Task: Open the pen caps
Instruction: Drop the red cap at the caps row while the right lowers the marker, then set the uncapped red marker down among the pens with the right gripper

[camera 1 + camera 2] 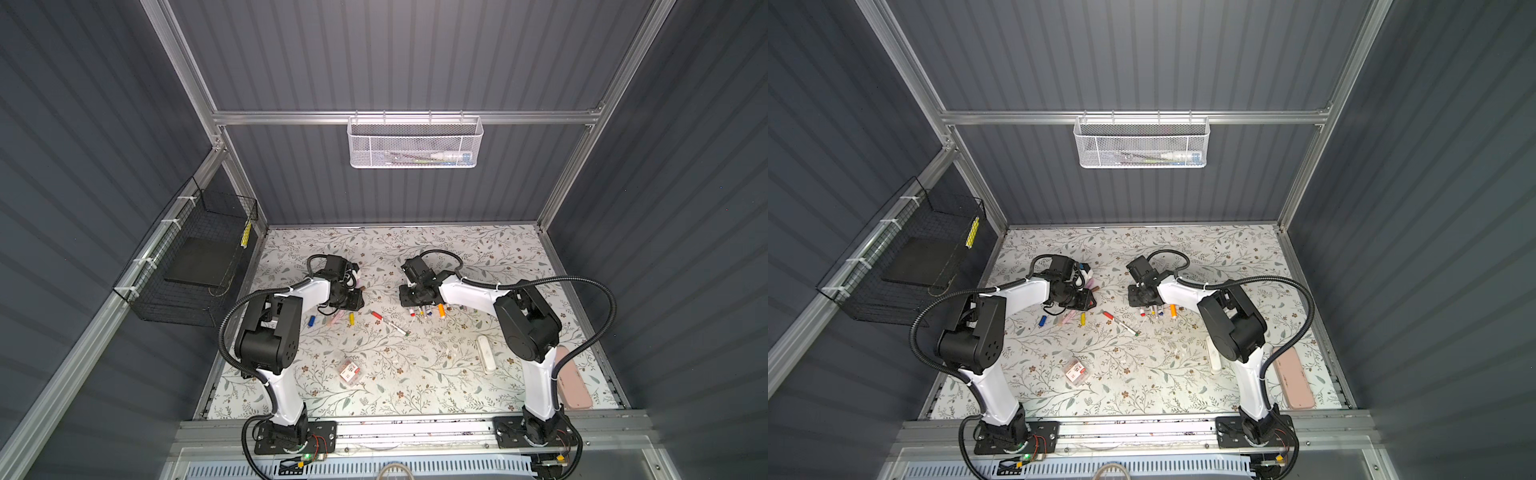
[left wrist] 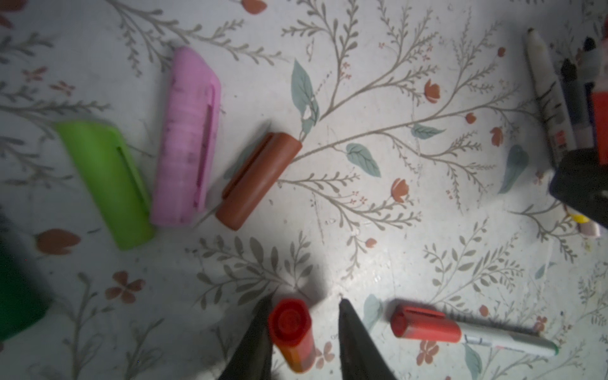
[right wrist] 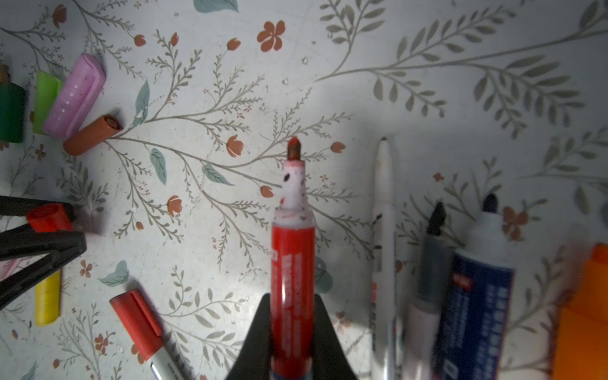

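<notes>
My left gripper (image 2: 305,299) is open around a short red pen cap (image 2: 291,325); the cap leans on one finger, with a gap to the other. In the right wrist view that cap (image 3: 49,218) sits between the same jaws. My right gripper (image 3: 292,296) is shut on an uncapped red marker (image 3: 292,256) with its tip bare. Loose caps lie close by: green (image 2: 105,184), pink (image 2: 189,138), brown (image 2: 260,179), yellow (image 3: 47,299). A white pen still wears its red cap (image 2: 421,325). In a top view both grippers (image 1: 355,301) (image 1: 409,297) hang mid-table.
Uncapped pens lie in a row beside the right gripper: a thin white one (image 3: 383,230), a blue-labelled marker (image 3: 477,279), an orange one (image 3: 582,312). A white oblong case (image 1: 486,352), a pink case (image 1: 573,378) and a small clear box (image 1: 350,371) sit nearer the front.
</notes>
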### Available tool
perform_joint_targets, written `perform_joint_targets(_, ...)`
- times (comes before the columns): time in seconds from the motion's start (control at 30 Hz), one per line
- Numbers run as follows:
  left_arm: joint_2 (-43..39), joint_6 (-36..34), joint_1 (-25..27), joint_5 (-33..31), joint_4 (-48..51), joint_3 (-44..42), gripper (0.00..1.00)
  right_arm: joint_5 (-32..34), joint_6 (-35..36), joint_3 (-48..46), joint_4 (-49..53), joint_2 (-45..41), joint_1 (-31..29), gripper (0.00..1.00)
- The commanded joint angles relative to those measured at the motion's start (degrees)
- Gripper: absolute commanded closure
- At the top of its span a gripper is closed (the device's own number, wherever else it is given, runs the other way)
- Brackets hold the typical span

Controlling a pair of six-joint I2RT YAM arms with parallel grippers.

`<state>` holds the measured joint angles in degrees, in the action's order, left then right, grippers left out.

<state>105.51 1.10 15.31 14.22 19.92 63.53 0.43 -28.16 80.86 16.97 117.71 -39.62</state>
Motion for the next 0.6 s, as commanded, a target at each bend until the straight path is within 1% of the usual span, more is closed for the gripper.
perform_joint_targets(0.0,-2.8,-0.2,0.2,-1.9,1.9,0.6,0.57,0.7,0.7,1.5,1.3,1.0,0.4,0.93)
perform_joint_targets(0.13,-7.0,-2.2,0.2,-2.8,3.0,1.2,0.51,1.0,0.9,3.1,2.1,2.4,0.5,0.92)
perform_joint_targets(0.2,-10.0,-4.2,0.2,-3.1,3.6,1.3,0.47,0.7,0.8,3.9,2.8,2.9,0.5,0.91)
perform_joint_targets(0.3,-15.4,-7.8,-0.1,-2.4,2.7,-0.8,0.38,1.0,1.2,5.3,3.2,4.0,0.5,0.89)
perform_joint_targets(0.37,-18.1,-8.7,-1.5,-1.1,2.1,-2.2,0.35,1.9,1.6,6.7,4.9,5.0,0.5,0.89)
perform_joint_targets(0.5,-20.6,-6.9,-5.0,1.6,1.2,-3.4,0.34,3.9,2.0,7.6,6.7,5.5,0.5,0.88)
perform_joint_targets(0.57,-21.9,-6.3,-7.1,4.0,0.7,-3.7,0.32,4.8,2.2,8.3,7.7,6.2,0.6,0.86)
